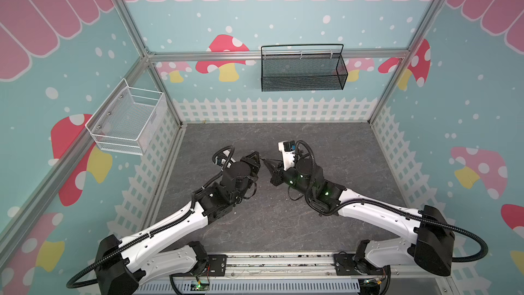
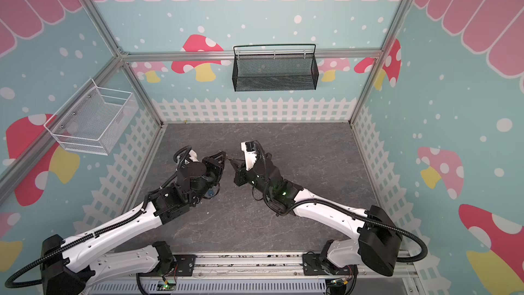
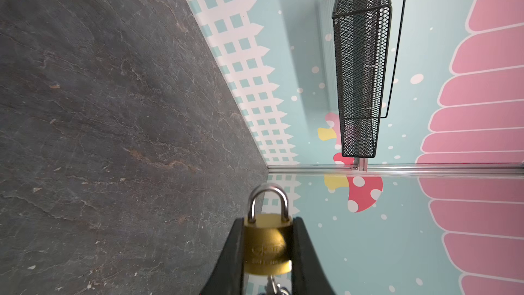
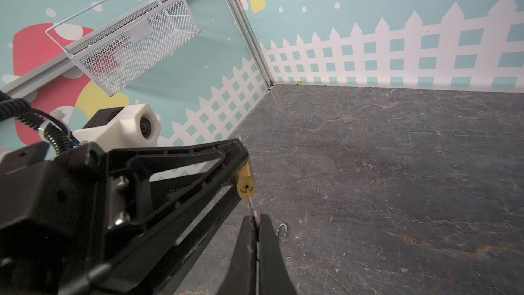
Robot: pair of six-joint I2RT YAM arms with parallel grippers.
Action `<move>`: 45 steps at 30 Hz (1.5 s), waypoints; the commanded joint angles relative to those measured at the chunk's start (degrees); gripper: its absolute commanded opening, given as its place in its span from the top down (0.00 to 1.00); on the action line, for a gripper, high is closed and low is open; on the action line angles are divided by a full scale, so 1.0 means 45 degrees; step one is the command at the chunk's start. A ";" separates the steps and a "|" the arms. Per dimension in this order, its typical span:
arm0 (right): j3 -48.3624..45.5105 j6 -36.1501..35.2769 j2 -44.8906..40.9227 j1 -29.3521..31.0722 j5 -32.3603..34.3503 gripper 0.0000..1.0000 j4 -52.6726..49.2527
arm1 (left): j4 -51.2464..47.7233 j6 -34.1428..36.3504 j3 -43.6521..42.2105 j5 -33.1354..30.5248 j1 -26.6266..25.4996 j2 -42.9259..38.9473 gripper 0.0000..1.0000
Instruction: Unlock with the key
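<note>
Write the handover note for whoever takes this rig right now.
Left gripper: shut on the brass padlock, held above the table.
Right gripper: shut on the key, its tip in the keyhole at the padlock's base.
Done: both things picked up, key brought into the lock.
To do: turn the key; the shackle sits closed in the body, so the lock is not yet open.

Both arms share one build — the left arm [image 1: 170, 228] and the right arm [image 1: 377, 211] have glossy white link shells set between matte black joint housings. A ribbed black cable conduit [image 1: 484, 248] loops out of each bulky shoulder block and runs along the shell. Small green lights [image 1: 326, 193] glow on the right arm's dark wrist section. By each wrist sits a white camera housing [image 4: 133, 126]; the black fingers [image 4: 232, 154] are ribbed triangular frames — fastened with silver screws [image 4: 122, 183].
</note>
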 commanded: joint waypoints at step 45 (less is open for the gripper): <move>-0.2247 -0.1486 -0.1954 0.0698 0.1234 1.00 0.2133 | 0.0155 -0.0005 -0.0235 0.3602 0.0429 -0.0951 1.00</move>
